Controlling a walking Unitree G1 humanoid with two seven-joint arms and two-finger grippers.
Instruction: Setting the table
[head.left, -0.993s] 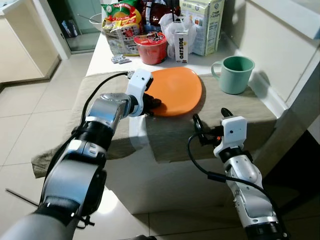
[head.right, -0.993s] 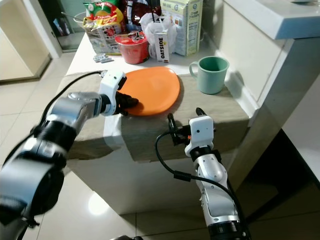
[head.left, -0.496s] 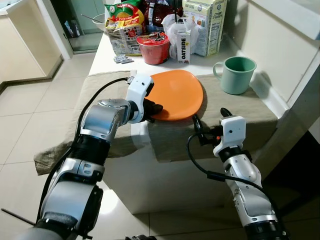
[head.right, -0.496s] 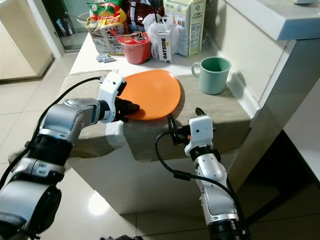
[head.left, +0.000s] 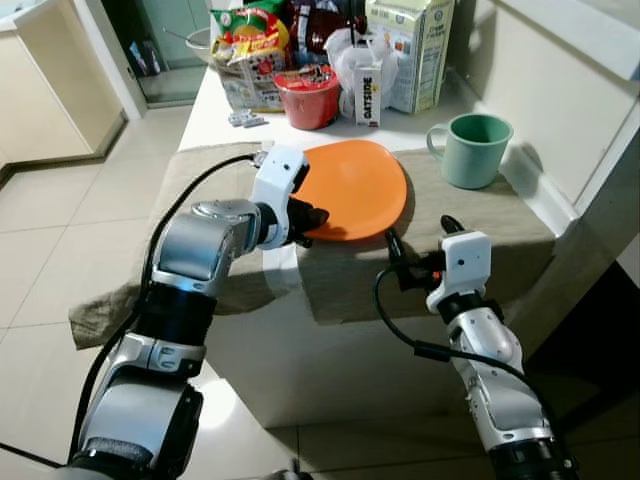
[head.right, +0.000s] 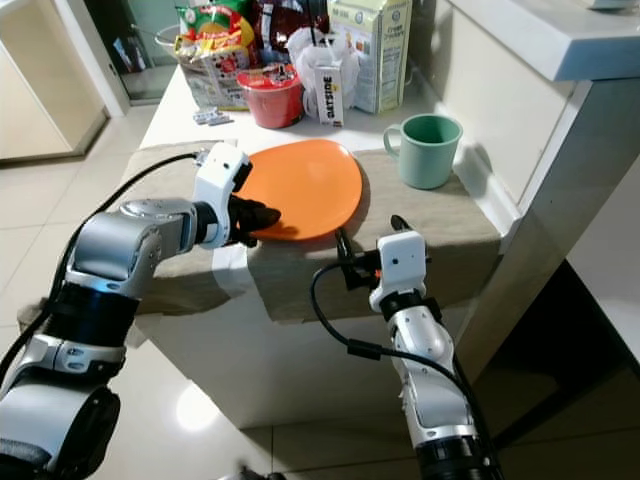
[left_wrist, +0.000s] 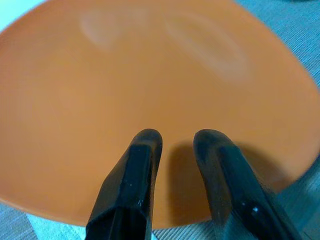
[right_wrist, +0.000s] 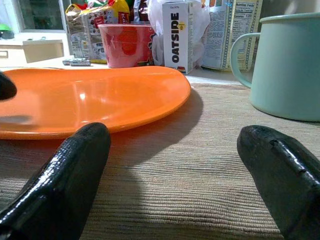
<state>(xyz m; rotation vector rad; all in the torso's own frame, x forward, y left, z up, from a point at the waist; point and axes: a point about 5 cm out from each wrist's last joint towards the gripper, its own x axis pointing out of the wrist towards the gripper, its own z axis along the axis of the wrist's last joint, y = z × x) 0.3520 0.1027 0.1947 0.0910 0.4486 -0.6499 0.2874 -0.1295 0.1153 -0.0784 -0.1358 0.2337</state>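
The orange plate (head.left: 352, 189) lies flat, its long axis running away from the left gripper (head.left: 310, 215), whose near-closed fingers rest over its near rim; whether they grip it cannot be told. The right gripper (head.left: 420, 243) sits spread apart beside that rim.

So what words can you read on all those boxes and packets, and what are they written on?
"OATSIDE": printed down the side of the small white carton.
Tall milk carton: "Nutrition Facts" on its side; most other print too small to read.
Red cup lid: too blurred to read.
Snack packets at the back: lettering too blurred to read.
Orange plate and green mug: no writing.
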